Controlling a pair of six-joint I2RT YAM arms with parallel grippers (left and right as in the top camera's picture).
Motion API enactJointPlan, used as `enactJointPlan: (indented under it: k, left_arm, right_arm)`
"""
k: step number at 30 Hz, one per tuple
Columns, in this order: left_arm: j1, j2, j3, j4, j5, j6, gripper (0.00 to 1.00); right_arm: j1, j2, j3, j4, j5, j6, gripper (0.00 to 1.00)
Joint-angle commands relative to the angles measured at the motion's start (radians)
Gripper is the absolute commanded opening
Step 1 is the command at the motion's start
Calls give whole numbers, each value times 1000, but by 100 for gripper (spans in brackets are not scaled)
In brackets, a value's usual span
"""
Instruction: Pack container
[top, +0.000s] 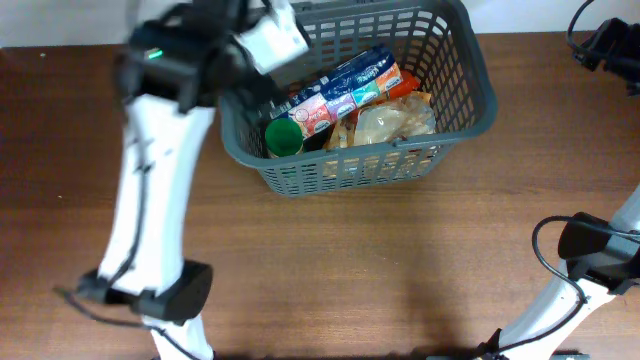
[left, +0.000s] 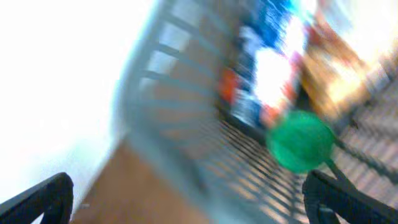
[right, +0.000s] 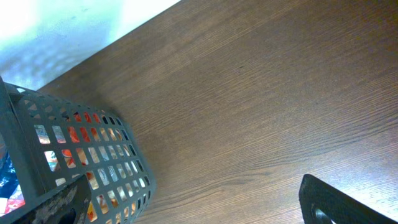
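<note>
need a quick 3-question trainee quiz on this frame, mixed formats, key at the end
1. True or false: the basket holds nothing.
2. The jar lid at the basket's lower-left corner in the overhead view is: A red, B green, C yellow.
3. Fill in: the ____ wrist camera sees the basket's wall from outside, with table wood beside it.
Key: 1 false, packaged groceries lie in it. 2 B. 3 right; the right gripper is open and holds nothing.
</note>
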Motion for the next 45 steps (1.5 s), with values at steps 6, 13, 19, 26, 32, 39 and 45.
enactJointPlan:
  k: [6,13,19,26,32,39,45]
  left_arm:
    - [384,-122,63,100,-129,-530,99]
    - [592,-74,63,91,-127,-583,99]
    - [596,-56,63,76,-127,-582,99]
    - [597,-56,63,74,-127,-582,99]
    - [597,-56,63,74,-127,-582,99]
    - [597,-56,63,74,-127,-582,99]
    - [597,-56,63,74,-127,-582,99]
  right_arm:
    - [-6,5,0,1,-8,7,98]
    - [0,5,0,1,-8,7,99]
    - [72,-37,0,1,-8,7,99]
    - [351,-204,0,1,-8,7,99]
    - [503,-555,-158,132,131,-57,99]
    - [502,-1305,-1161,947,469,-57,99]
    - [503,-1752,-1776,1072,520,-57,99]
